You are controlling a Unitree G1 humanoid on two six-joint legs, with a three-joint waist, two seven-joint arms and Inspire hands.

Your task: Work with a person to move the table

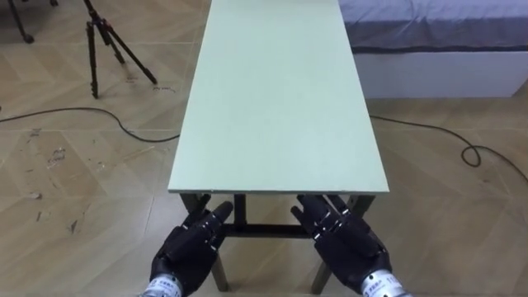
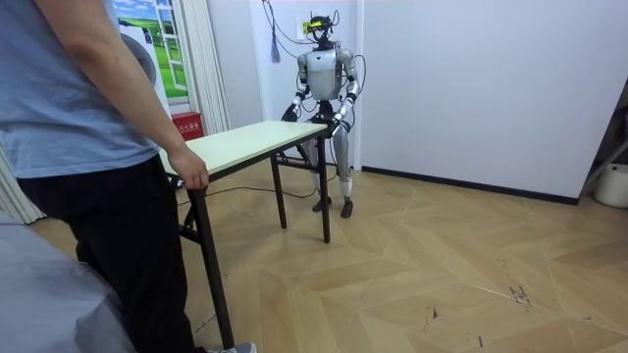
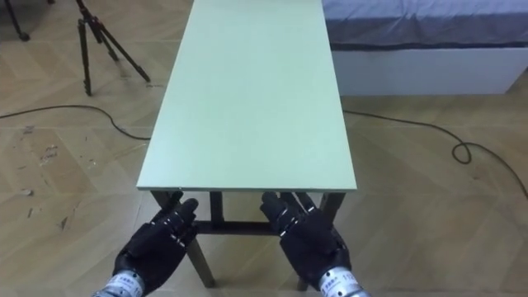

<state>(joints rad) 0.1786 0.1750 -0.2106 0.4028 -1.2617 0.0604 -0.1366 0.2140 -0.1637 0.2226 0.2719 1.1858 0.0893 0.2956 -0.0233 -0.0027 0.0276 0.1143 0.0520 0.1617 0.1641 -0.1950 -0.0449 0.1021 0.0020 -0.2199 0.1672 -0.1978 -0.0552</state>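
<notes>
A long table with a pale green top (image 1: 276,99) stretches away from me on dark folding legs. Both my hands sit just below its near short edge, palms down and fingers straight, pointing at the frame beneath. My left hand (image 1: 191,246) is under the left corner and my right hand (image 1: 345,241) under the right corner. Neither hand is curled round anything. In the room view I stand at the table's far end (image 2: 294,129) with my arms lowered to it. At the near end a person in a blue shirt rests a hand (image 2: 188,169) on the table's edge.
A black tripod (image 1: 107,45) stands on the wood floor to my left. A bed (image 1: 437,37) runs beside the table's far right. Dark cables (image 1: 124,124) (image 1: 474,153) lie on the floor on both sides. A red box (image 2: 186,126) stands by the wall.
</notes>
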